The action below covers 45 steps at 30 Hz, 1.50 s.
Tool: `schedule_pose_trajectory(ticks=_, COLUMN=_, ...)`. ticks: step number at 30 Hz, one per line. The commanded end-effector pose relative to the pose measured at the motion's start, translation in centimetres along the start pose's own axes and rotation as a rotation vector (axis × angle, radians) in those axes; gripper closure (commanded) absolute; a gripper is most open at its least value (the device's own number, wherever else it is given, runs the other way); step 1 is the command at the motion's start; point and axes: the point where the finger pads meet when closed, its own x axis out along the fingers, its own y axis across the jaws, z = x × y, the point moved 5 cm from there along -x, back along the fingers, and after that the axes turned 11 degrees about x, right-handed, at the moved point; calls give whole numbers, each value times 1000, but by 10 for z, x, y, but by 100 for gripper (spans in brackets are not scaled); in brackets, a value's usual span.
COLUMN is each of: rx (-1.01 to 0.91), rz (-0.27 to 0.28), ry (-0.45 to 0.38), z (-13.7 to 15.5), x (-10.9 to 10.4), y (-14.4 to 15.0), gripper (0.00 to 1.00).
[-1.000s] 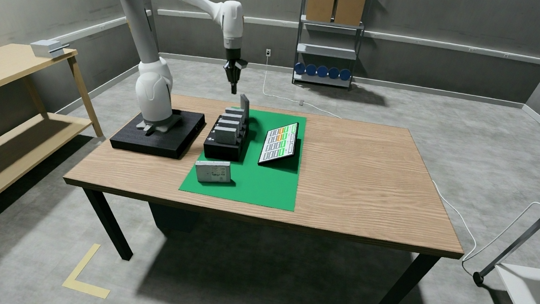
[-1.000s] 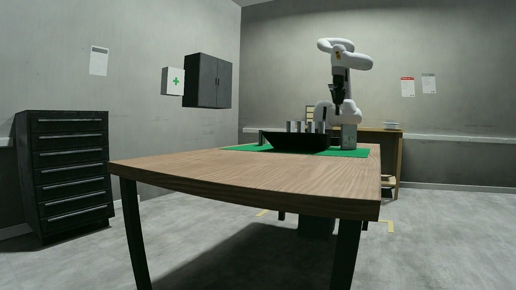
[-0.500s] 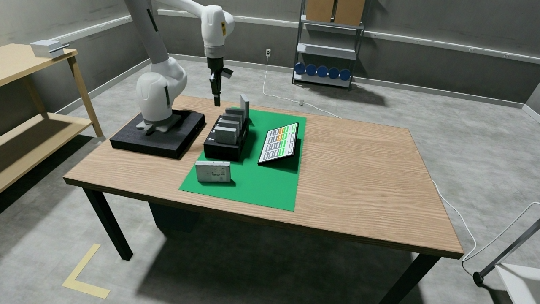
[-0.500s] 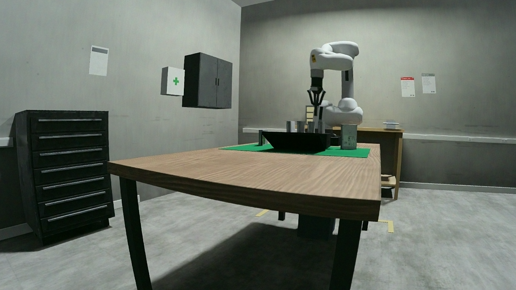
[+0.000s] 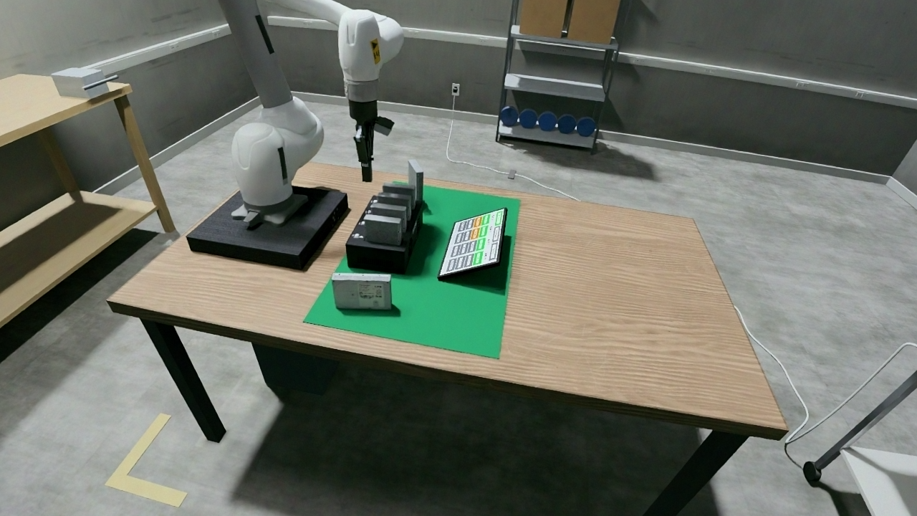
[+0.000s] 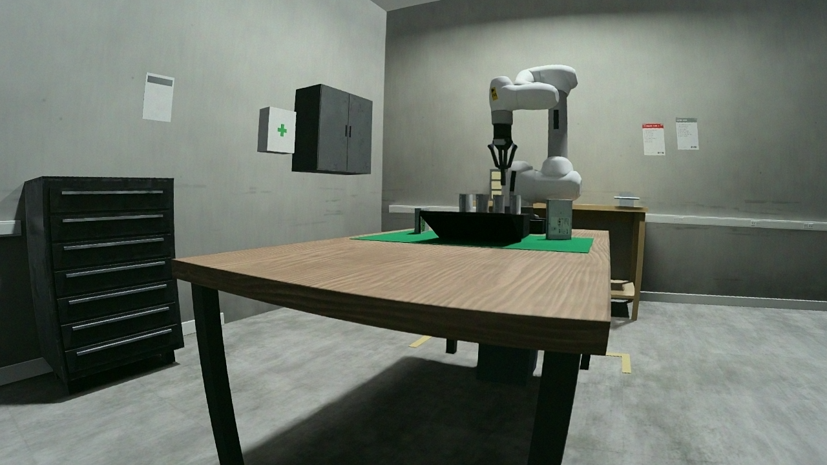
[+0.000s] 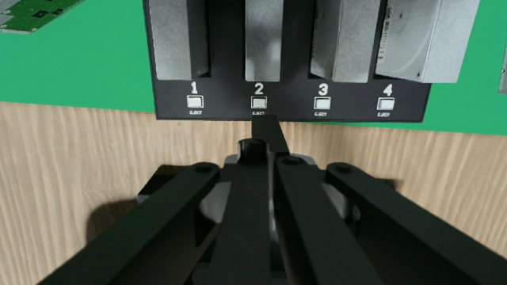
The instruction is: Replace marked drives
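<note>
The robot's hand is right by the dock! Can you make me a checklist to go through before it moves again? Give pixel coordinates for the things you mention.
1. Hand (image 5: 367,178) (image 6: 502,182) (image 7: 263,134) shut, carrying nothing: ok.
2. Fingertips lined up with an eject button: cannot tell; they look closest to number 2.
3. Dock (image 5: 377,256) (image 6: 537,225) (image 7: 291,99) has drives in all four bays: ok.
4. Every drive pushed fully down: cannot tell.
5. Two spare drives (image 5: 360,294) (image 6: 558,222) (image 7: 36,16) standing on the mat (image 5: 442,314) (image 6: 569,245) (image 7: 79,75): ok.
6. Screen (image 5: 474,240) (image 6: 473,228) free of orange marks: not ok.
</note>
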Motion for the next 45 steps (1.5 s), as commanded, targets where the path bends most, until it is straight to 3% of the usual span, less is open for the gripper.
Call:
schedule_pose_trajectory(ticks=1, rx=0, rz=0, ry=1, z=0, x=0, y=0, gripper=90)
schedule_pose_trajectory(ticks=28, rx=0, rz=-1, ry=1, z=0, x=3, y=0, gripper=90)
schedule_pose_trajectory(ticks=45, rx=0, rz=-1, ry=1, z=0, x=34, y=0, gripper=90)
